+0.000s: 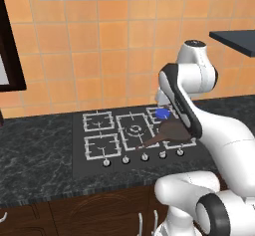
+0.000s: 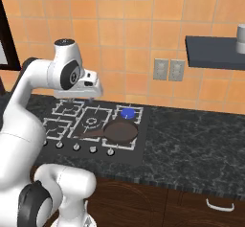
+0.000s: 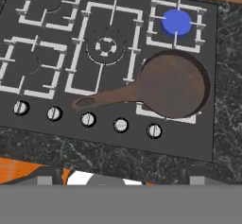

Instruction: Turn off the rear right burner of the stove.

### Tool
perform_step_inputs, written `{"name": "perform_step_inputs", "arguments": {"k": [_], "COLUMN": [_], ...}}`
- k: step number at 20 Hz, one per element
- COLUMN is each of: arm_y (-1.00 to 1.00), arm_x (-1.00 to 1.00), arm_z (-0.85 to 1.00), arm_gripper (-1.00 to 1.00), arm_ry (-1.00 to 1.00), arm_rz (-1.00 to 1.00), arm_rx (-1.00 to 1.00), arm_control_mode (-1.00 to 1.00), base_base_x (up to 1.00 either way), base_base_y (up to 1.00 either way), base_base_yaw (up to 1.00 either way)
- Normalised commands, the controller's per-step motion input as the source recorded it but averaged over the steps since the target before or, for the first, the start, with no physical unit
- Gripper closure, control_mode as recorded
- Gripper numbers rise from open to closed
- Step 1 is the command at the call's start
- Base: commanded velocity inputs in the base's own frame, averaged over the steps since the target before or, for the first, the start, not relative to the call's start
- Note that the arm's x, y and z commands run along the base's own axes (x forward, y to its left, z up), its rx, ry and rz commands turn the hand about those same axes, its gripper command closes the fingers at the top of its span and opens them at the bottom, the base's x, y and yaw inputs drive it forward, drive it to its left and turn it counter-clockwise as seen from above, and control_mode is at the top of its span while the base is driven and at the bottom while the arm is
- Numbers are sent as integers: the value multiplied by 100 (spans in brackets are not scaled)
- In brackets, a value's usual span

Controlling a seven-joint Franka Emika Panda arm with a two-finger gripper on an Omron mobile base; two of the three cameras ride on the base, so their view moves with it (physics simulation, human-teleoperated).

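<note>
Black glass stove (image 3: 42,138) set in dark marble counter (image 2: 191,140). Rear right burner (image 3: 177,22) at the far right corner of the cooktop, lit bright blue. Brown skillet (image 3: 172,87) on front right grate just in front of it, handle pointing left over the knobs (image 3: 88,119). Gripper (image 2: 81,99) hangs above the stove, holding nothing; jaw opening cannot tell

Brown skillet (image 3: 172,86), dark marbled counter (image 2: 191,140), orange tiled wall (image 1: 99,46).
</note>
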Motion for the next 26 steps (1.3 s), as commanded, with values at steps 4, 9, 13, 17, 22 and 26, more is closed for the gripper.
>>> {"name": "perform_step_inputs", "arguments": {"k": [4, 9, 13, 17, 22, 26], "arm_y": [-8, -3, -4, -10, -6, 0], "arm_x": [-50, -34, -27, -23, -19, -22], "arm_z": [-41, -46, -32, -24, -31, -52], "arm_gripper": [-100, -100, -100, -100, -100, -100], "arm_ry": [4, 7, 1, 0, 0, 1], "arm_rz": [60, 67, 73, 77, 84, 76], "arm_rx": [-3, -7, -13, -14, -8, 0], "arm_control_mode": [-100, -100, -100, -100, -100, -100], "base_base_x": [0, 0, 0, 0, 0, 0], "base_base_y": [0, 0, 0, 0, 0, 0], "base_base_yaw": [0, 0, 0, 0, 0, 0]}}
